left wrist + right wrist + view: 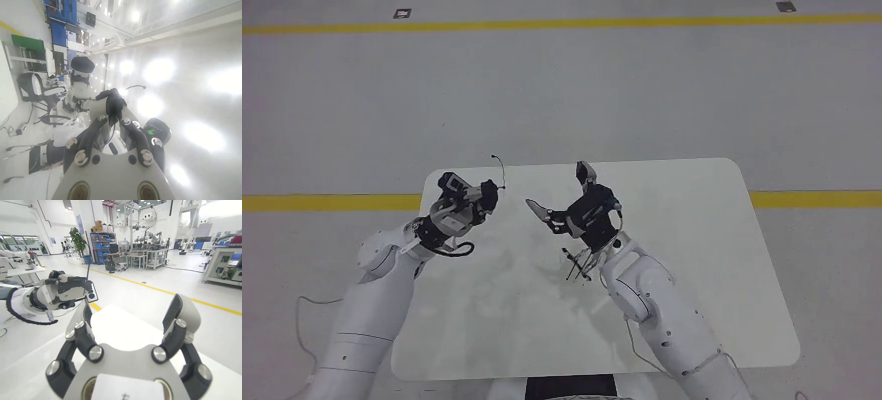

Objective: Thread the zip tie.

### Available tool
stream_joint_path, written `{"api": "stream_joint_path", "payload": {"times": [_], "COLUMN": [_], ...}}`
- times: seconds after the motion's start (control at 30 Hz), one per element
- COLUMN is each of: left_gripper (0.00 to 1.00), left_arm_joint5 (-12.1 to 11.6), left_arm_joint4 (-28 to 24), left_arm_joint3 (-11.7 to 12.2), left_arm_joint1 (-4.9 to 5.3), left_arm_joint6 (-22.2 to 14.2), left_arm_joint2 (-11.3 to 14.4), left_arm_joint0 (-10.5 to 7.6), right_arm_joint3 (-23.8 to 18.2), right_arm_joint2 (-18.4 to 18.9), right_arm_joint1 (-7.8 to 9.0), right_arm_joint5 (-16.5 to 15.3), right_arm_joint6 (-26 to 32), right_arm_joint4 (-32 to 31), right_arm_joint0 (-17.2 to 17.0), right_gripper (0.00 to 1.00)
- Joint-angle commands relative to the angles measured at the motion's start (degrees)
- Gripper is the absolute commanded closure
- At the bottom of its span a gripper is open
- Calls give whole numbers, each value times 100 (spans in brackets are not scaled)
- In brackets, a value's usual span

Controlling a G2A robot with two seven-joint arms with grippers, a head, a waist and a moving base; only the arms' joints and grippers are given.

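Top view: spare zip ties on table beside R arm

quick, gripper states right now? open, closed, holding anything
left gripper: jaws closed on the zip tie
right gripper: jaws open, holding nothing

The white surface, rounded at its corners, stands on a pale floor crossed by yellow lines. A few thin dark strips lie in a loose crossed bunch near its middle, slightly toward the robot's side. The right wrist view shows a bare white stretch of it, with floor beyond.
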Motion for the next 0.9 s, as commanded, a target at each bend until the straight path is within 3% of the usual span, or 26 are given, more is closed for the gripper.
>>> {"api": "stream_joint_path", "payload": {"times": [0.0, 0.2, 0.3, 0.57, 0.67, 0.87], "left_gripper": [100, 100, 100, 100, 100, 100], "left_arm_joint5": [365, 1417, 1738, 1651, 1651, 1651], "left_arm_joint4": [-506, -1248, -1567, -1481, -1481, -1481], "left_arm_joint3": [-11, 20, 69, 12, 12, 12], "left_arm_joint1": [-21, -15, -17, -8, -8, -8], "left_arm_joint6": [193, 233, 302, 377, 377, 377], "left_arm_joint2": [46, 113, 133, 134, 134, 134], "left_arm_joint0": [31, 146, 185, 173, 173, 173], "right_arm_joint3": [16, 171, 311, 330, 290, 458], "right_arm_joint2": [-73, -268, -369, -393, -508, -714], "right_arm_joint1": [4, -18, -18, -10, 9, 7], "right_arm_joint5": [-7, 225, 403, 416, 284, 336], "right_arm_joint6": [9, -241, -494, -516, -444, -499], "right_arm_joint4": [-353, -809, -908, -908, -908, -908], "right_arm_joint0": [16, 120, 172, 187, 285, 447], "right_gripper": [0, 0, 0, 0, 0, 0]}}
